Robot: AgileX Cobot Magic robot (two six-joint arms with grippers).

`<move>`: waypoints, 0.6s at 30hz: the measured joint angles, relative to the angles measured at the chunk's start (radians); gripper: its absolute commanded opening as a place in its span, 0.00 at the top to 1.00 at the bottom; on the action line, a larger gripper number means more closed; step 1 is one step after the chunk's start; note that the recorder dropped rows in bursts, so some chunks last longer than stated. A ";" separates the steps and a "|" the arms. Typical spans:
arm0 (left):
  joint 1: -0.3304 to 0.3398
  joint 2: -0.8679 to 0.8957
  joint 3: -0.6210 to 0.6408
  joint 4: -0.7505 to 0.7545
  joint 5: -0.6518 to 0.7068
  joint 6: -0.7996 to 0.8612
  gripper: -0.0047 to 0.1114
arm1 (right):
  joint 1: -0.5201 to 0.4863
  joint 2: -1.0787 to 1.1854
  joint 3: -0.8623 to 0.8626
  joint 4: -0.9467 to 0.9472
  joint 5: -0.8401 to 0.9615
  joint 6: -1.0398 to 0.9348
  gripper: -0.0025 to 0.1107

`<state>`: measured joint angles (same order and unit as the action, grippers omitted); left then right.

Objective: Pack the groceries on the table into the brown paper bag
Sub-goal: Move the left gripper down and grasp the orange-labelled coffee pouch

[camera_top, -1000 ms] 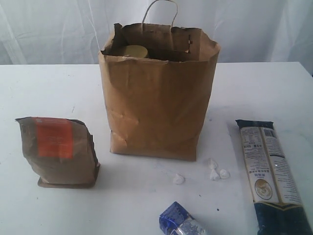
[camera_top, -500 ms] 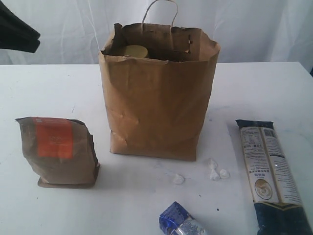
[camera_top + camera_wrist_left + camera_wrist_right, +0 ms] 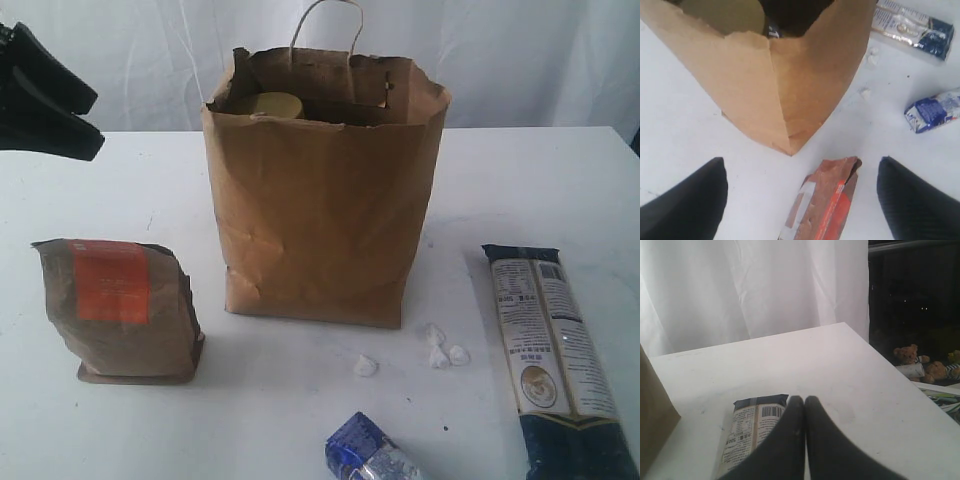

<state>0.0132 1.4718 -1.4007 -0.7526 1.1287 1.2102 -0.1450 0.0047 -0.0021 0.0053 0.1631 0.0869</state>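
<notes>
A tall brown paper bag (image 3: 320, 220) is seen standing upright near the middle of the white table (image 3: 150, 190), with its ragged rim open and a twisted handle (image 3: 326, 12) raised at the back; a yellow lid (image 3: 272, 104) is glimpsed inside, towards the left of the opening; a brown pouch with orange label (image 3: 120, 310) is stood upright to the bag's left, apart from it; a long navy packet (image 3: 552, 350) is laid flat at the right; a small shiny blue packet (image 3: 368, 455) is cut off by the lower edge; small white scraps (image 3: 365, 366) are scattered near the bag's front right corner; the left gripper (image 3: 99, 126) is held over the far left of the table, jaws spread, with nothing between them.
</notes>
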 measured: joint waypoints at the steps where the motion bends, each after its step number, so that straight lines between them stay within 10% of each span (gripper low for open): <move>1: 0.000 0.000 0.000 0.019 0.000 0.000 0.25 | 0.000 0.000 0.000 0.000 0.000 0.000 0.98; 7: 0.000 0.000 0.075 0.021 -0.002 0.052 0.25 | 0.000 0.000 0.000 0.000 0.000 0.000 0.98; 18: 0.000 0.000 0.409 -0.132 -0.008 0.645 0.25 | 0.000 0.000 0.000 0.000 0.002 0.000 0.98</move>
<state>0.0132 1.4718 -0.9920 -0.8847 1.1204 1.8551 -0.1450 0.0047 -0.0021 0.0053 0.1651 0.0869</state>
